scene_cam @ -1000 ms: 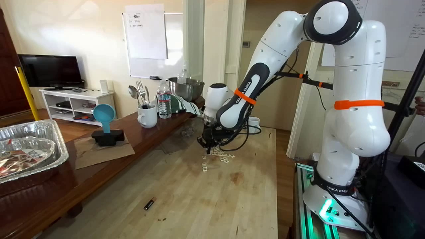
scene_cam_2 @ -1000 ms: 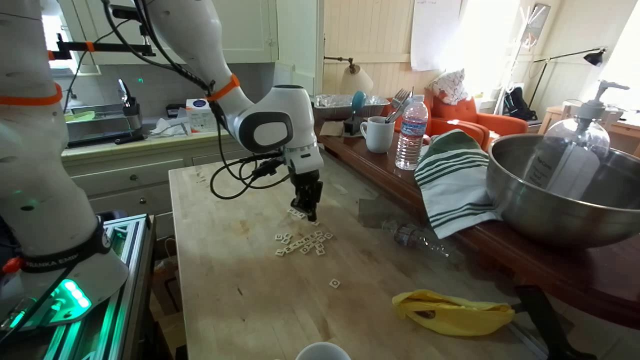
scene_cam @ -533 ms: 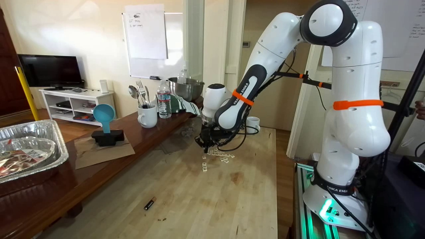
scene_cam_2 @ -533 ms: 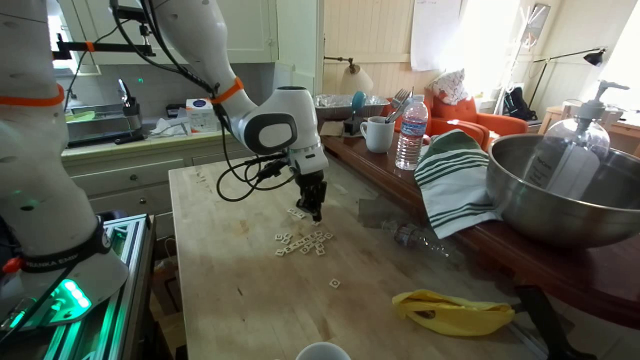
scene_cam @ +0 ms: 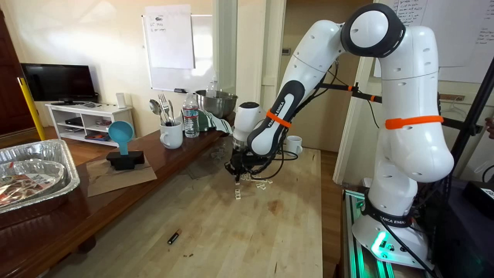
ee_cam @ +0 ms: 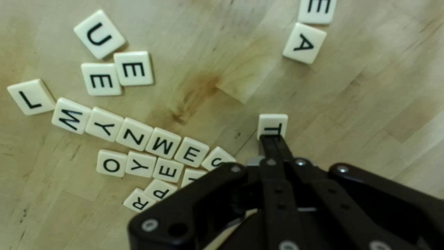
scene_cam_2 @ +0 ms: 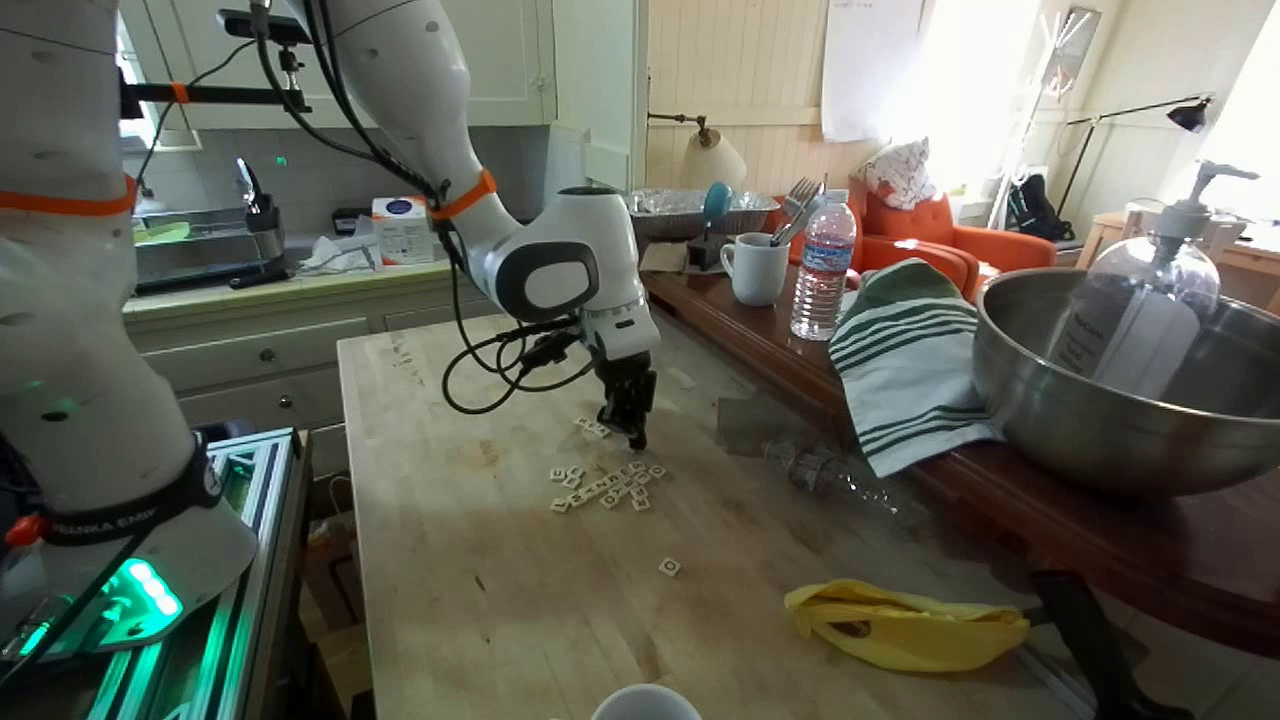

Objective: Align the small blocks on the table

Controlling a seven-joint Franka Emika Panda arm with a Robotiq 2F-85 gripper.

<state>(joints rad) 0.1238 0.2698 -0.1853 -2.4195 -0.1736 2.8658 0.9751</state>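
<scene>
The small blocks are pale beige letter tiles lying flat on the wooden table (scene_cam: 216, 239). In the wrist view a T tile (ee_cam: 273, 121) lies under my gripper's fingertips (ee_cam: 271, 137), which cover its lower edge. The fingers are shut together with nothing between them; whether they touch the tile I cannot tell. A slanted row with a W tile (ee_cam: 71, 115) runs left of the gripper, with shorter rows below it partly hidden by the gripper. An A tile (ee_cam: 305, 43) and an E tile (ee_cam: 317, 10) lie above. The gripper (scene_cam_2: 637, 445) is low over the table beside the tile cluster (scene_cam_2: 600, 487).
A lone tile (scene_cam_2: 669, 567) lies apart from the cluster. A white mug (scene_cam: 294, 144), a yellow object (scene_cam_2: 908, 625) and a battery (scene_cam: 174, 236) are on the table. A dark raised counter (scene_cam: 127, 193) runs alongside, bearing a steel bowl (scene_cam_2: 1110, 430) and a water bottle (scene_cam_2: 825, 265).
The shut gripper has moved slightly toward the counter side and then down, nearer the tabletop. The tiles show no visible shift.
</scene>
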